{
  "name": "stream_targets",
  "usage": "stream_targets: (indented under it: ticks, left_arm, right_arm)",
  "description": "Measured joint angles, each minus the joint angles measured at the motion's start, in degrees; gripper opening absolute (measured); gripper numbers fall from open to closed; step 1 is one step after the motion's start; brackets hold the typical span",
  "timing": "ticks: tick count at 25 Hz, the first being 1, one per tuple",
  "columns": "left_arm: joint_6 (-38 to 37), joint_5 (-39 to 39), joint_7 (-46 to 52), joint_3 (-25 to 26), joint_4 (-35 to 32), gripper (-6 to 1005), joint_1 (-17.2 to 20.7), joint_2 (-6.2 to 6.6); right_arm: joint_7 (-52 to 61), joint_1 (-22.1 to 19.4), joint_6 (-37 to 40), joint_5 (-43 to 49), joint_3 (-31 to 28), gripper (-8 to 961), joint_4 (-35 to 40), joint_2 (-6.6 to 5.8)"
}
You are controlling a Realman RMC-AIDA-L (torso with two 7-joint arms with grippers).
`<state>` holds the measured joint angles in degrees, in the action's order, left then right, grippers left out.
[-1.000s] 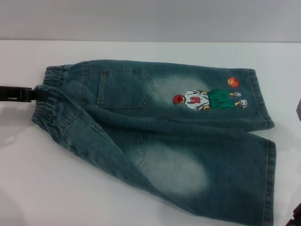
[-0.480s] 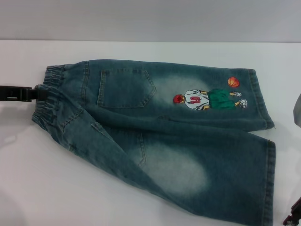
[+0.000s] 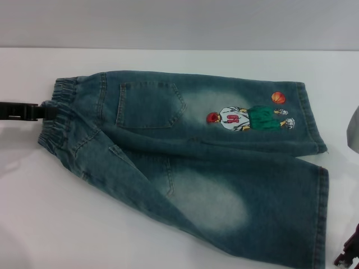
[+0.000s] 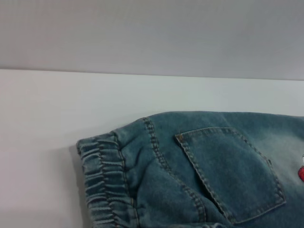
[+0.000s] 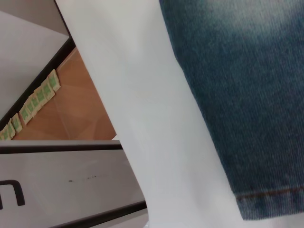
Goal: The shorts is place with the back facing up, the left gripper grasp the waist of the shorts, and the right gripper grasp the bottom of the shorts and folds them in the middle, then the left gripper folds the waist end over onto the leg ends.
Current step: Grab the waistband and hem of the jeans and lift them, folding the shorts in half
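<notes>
Nearest the robot, at the right near corner of the white table [image 3: 168, 246], the right gripper [image 3: 346, 255] shows only as a dark tip just off the hem of the near leg, apart from the cloth; whether its fingers are spread or pressed together cannot be told. From how things lie, no fold looks made yet: the shorts [image 3: 196, 162] lie flat and full length across the table, back side up, waist to the left and legs to the right, so the lengthwise fold and the later waist-over-legs fold both seem left to do. The near leg is faded pale in the middle, and its double-stitched hem [image 3: 321, 218] runs straight at the right (the right wrist view shows that hem corner lying flat on the table). Farther off, the other leg carries the cartoon basketball player [image 3: 249, 119] with an orange ball, and beside it to the left sits a patch pocket [image 3: 148, 105]. At the far left, the puckered elastic waistband [image 3: 59, 120] meets the left gripper [image 3: 47, 111], a black bar reaching in level with the band and seemingly pinching its edge, though the grip itself is hard to make out.
</notes>
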<state>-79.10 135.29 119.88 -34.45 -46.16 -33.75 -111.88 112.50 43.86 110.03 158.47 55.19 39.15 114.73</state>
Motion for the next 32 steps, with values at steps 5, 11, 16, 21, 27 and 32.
stream_targets:
  ticks: [5, 11, 16, 21, 27, 32]
  left_arm:
    - [-0.07, -0.02, 0.0, 0.0, -0.07, 44, 0.0, -0.03]
    - [-0.1, -0.02, 0.0, 0.0, -0.03, 43, 0.07, -0.07]
    - [-0.09, 0.0, 0.0, 0.0, 0.01, 43, 0.18, -0.08]
    - [-0.09, 0.03, 0.0, 0.0, -0.07, 44, 0.18, -0.09]
    - [-0.07, 0.07, 0.0, 0.0, -0.16, 43, 0.18, -0.09]
    - [-0.1, 0.07, 0.0, 0.0, -0.17, 43, 0.09, -0.09]
  right_arm:
    - [0.25, 0.15, -0.03, 0.0, 0.12, 806, -0.11, 0.23]
    - [1.27, 0.22, -0.84, 0.0, 1.81, 806, -0.31, 0.4]
    - [1.39, 0.37, -1.34, 0.0, 1.99, 805, -0.49, 0.55]
    - [1.48, 0.47, -1.58, 0.0, 2.02, 805, -0.49, 0.84]
    - [1.49, 0.73, -2.17, -0.01, 2.1, 806, -0.48, 1.21]
    - [1.49, 1.14, -2.32, -0.09, 2.12, 806, -0.48, 1.36]
